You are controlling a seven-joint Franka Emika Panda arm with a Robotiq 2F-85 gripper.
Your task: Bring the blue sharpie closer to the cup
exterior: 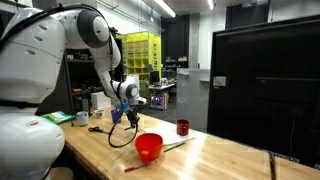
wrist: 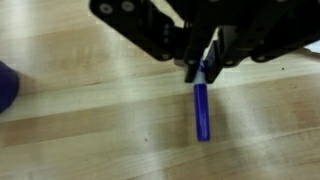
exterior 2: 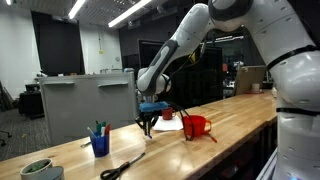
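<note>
Claw point(wrist: 203, 68): 1, nearest the wrist camera, comes in from the top of that view. Fingers are together, clamped on the top end of the blue sharpie.
Blue sharpie point(wrist: 202, 112): 1, slim and dark blue. It runs from the fingertips towards the bottom of the wrist view, over bare wood. Can't tell if its free end touches the surface.
Surface point(exterior: 230, 155): 1 long, light wooden top that carries everything listed here.
Claw position: in both exterior views it hangs low over the surface. It sits between the blue cup and the red bowl, apart from both.
Blue cup point(exterior 2: 99, 146): 1, upright, with pens sticking out; too small to count them.
Red bowl point(exterior: 148, 148): 1, upright, near the front edge.
Dark red cup point(exterior: 182, 127): 1, upright, beyond the bowl.
Stick point(exterior: 178, 146): 1, long and thin, lying flat just beside the red bowl.
Scissors point(exterior 2: 120, 167): 1 pair, flat on the surface near the blue cup.
White cup with green in it: 1, at the near end of the surface.
Blue-purple shape point(wrist: 5, 85): 1, cut off by the wrist view's left edge, can't identify it.
</note>
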